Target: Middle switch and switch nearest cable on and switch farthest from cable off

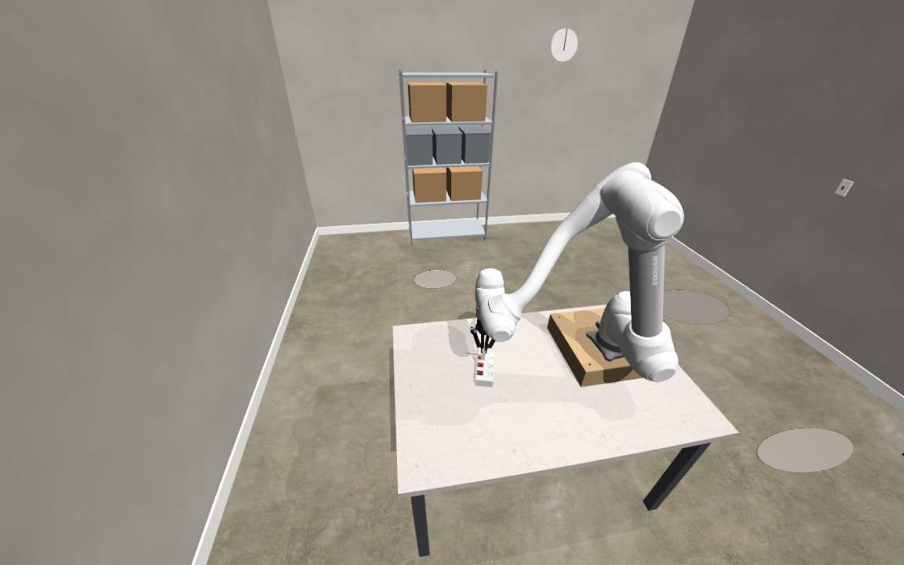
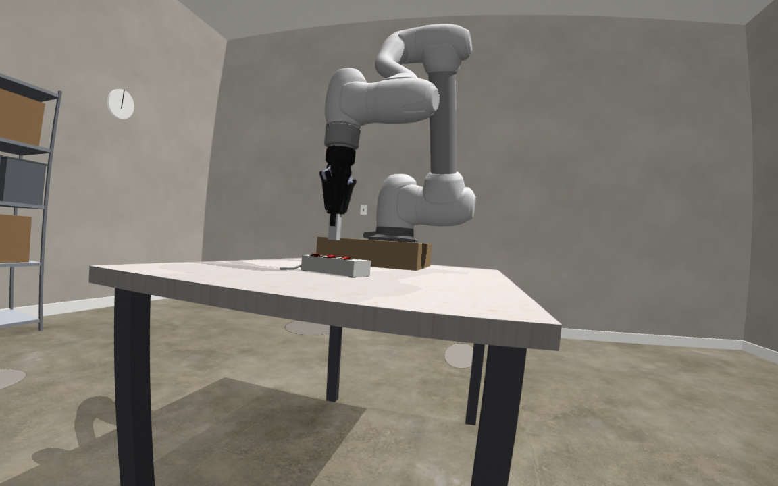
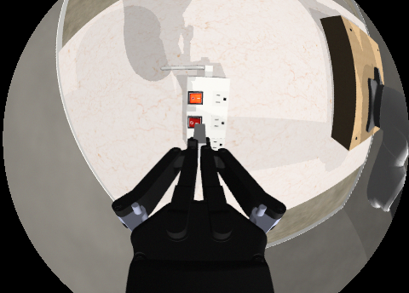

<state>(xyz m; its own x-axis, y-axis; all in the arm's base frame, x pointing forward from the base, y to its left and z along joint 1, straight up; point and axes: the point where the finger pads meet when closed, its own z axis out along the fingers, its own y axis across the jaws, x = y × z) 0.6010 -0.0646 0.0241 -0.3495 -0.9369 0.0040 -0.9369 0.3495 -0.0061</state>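
A white power strip (image 1: 485,372) (image 2: 343,266) (image 3: 218,106) lies flat on the table (image 1: 546,435) (image 2: 319,295) (image 3: 114,106), right way up. Its cable (image 3: 181,67) (image 2: 283,264) runs off the far end. In the wrist view the switch nearest the cable (image 3: 196,98) glows bright orange and the middle switch (image 3: 193,121) is darker red. My fingers hide the switch farthest from the cable. My gripper (image 1: 485,347) (image 2: 334,234) (image 3: 199,131) is shut on nothing and points straight down. It hangs a little above the strip, about over the middle switch.
The arm's wooden base plate (image 1: 571,344) (image 2: 392,254) (image 3: 353,83) sits on the table to the right of the strip. A metal shelf with boxes (image 1: 446,154) stands against the far wall.
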